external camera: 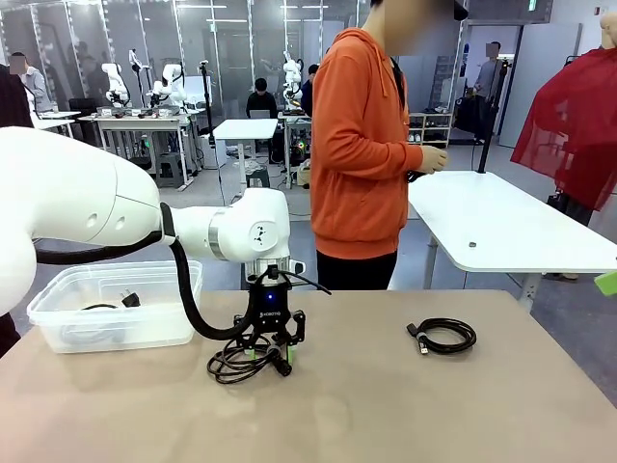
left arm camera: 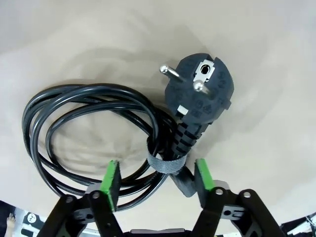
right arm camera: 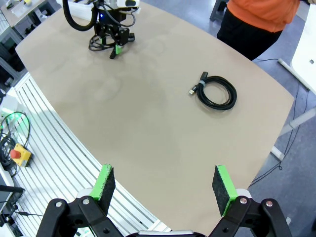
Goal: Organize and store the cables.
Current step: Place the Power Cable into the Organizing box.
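Note:
A coiled black cable point(external camera: 234, 366) with a round plug point(left arm camera: 200, 91) lies on the tan table point(external camera: 386, 415), left of centre. My left gripper point(external camera: 268, 355) stands down over it; in the left wrist view its green pads point(left arm camera: 110, 183) sit on either side of the strapped part of the coil point(left arm camera: 165, 163), with a gap still showing on both sides. A second, smaller coiled cable point(external camera: 424, 340) lies alone at the right, and it is seen from above in the right wrist view point(right arm camera: 203, 82). My right gripper point(right arm camera: 163, 185) hangs open high above the table's near edge. It holds nothing.
A clear plastic bin point(external camera: 58, 289) stands at the table's far left with a black cable point(external camera: 130, 300) inside. A person in an orange hoodie point(external camera: 362, 145) stands at the far side. A white table point(external camera: 501, 222) stands behind on the right.

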Motion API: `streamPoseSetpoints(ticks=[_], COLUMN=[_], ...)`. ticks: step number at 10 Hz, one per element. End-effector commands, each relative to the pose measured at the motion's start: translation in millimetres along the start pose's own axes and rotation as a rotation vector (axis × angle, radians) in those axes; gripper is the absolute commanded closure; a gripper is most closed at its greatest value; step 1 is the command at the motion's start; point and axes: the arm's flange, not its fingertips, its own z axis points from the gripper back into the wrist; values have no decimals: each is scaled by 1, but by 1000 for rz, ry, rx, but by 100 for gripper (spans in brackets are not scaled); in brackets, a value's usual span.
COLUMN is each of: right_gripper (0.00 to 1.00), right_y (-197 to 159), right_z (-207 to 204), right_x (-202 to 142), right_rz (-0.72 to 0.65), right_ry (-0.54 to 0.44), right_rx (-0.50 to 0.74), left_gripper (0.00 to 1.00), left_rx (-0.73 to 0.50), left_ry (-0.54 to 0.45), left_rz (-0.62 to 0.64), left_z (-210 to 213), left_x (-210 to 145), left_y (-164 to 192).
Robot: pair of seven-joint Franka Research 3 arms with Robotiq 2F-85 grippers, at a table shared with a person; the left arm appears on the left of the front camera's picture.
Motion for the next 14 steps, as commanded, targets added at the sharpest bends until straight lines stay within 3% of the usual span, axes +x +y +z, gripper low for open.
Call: streamPoseSetpoints(ticks=[1,2,3,4,6,7,10,13,14], right_gripper=[0,0,0,0,0,0,0,0,0], right_y=[0,0,0,0,0,0,0,0,0], right_z=[0,0,0,0,0,0,0,0,0], right_x=[0,0,0,0,0,0,0,0,0], right_rz=[-4,-4,-4,-4,-4,-4,-4,-4,-4], right_ry=[7,7,7,7,7,7,7,7,7], right_rx=[-10,-10,-10,-10,-10,-10,-10,-10,-10], left_gripper=[66,85,96,100,100,81,100,100,100], left_rx=[-3,-9,-7,-5,11,7,9,-11,11], left_ry=[-9,-22,-41,-62,-76,-74,-79,-159,-144], left_rz=[-20,-19,-18,-18,-13,-19,-27,-55,-81], left_z=[4,5,5,3,0,0,3,38,51], left_x=[10,12,15,19,25,26,25,6,-6], left_y=[0,1,2,3,5,4,5,14,18])
